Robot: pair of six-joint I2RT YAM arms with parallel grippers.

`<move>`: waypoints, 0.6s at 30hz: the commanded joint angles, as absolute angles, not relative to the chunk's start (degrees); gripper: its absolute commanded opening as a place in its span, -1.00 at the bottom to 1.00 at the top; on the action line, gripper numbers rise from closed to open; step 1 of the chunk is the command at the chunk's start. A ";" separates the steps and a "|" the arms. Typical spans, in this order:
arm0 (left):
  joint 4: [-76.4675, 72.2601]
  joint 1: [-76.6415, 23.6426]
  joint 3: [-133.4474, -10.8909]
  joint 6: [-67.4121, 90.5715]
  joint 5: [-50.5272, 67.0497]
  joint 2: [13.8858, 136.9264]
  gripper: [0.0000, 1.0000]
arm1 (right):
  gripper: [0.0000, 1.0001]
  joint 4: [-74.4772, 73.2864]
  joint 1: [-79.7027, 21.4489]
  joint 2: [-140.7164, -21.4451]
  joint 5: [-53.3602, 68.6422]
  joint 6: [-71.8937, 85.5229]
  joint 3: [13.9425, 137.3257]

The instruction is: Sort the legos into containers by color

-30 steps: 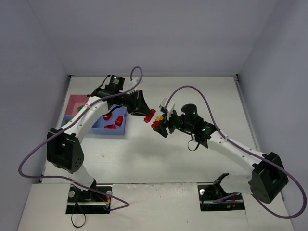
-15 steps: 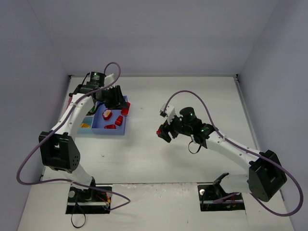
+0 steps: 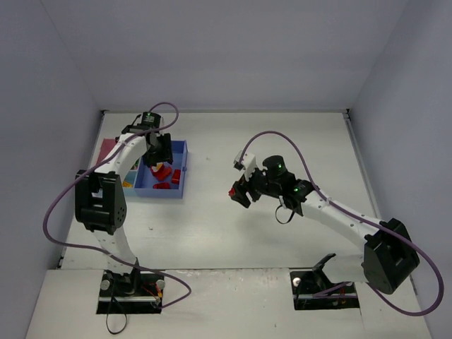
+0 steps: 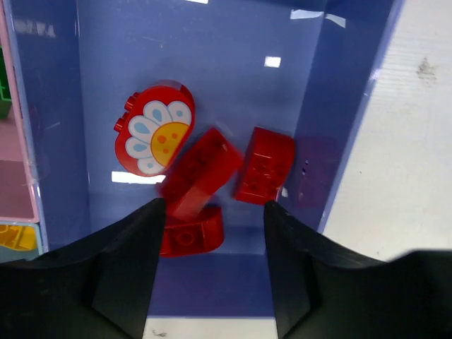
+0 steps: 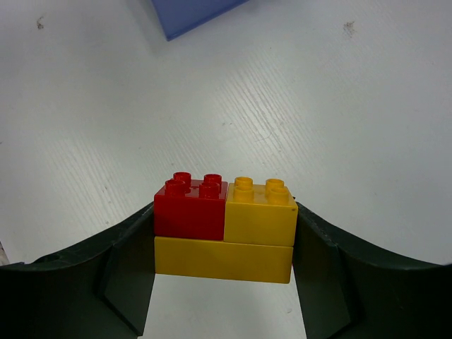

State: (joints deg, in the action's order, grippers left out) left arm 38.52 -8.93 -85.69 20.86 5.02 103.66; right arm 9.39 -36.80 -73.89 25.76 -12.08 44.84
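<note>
Left gripper (image 4: 212, 209) hovers over the near end of the blue tray (image 3: 179, 147) at the far left of the table (image 3: 282, 141), jaws spread wide with nothing between them, probably because this tray is the bin for reds. The blue tray holds 4 red bricks (image 4: 263, 165), clustered at its near right corner: 1 rounded flower brick (image 4: 154, 127), 2 blocky ones leaning on each other and 1 curved piece partly under them. The pink tray (image 4: 15, 180) sits just left of the blue one with 1 green brick (image 4: 3, 99) showing at the frame edge, the rest hidden. The light-blue tray (image 3: 123, 189) is nearer, with 1 yellow brick (image 4: 14, 236) visible. That makes 3 trays in all, joined side by side. Right gripper (image 5: 223, 233) is mid-table, well right of the trays, closed snugly on a stack (image 5: 223, 240) and pressing both of its ends. The stack looks lifted off the table. It is 3 pieces: 1 red square and 1 yellow square side by side on top of 1 long yellow base. The colours are mixed, so it looks held up for pulling apart, since it can't go into one bin as it is. No loose bricks visible on the table, though anything under the arms can't be told
</note>
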 commanded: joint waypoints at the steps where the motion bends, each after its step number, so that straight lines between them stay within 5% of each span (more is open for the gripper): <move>1: 36.74 -8.88 -86.66 20.04 2.11 101.78 0.06 | -1.00 11.78 -36.65 -73.65 26.19 -12.22 48.16; 6: 37.70 -9.84 -87.71 20.74 6.58 98.18 0.37 | -1.00 11.69 -36.65 -74.53 26.89 -12.57 48.87; 18: 32.52 -21.17 -85.17 28.91 41.83 89.03 0.38 | -1.00 11.86 -36.91 -77.25 26.63 -13.80 52.82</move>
State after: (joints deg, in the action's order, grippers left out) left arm 36.16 -18.35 -85.60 25.96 30.17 90.56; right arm 8.80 -36.80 -77.06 26.24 -12.45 49.10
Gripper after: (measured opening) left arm 0.689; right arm 0.625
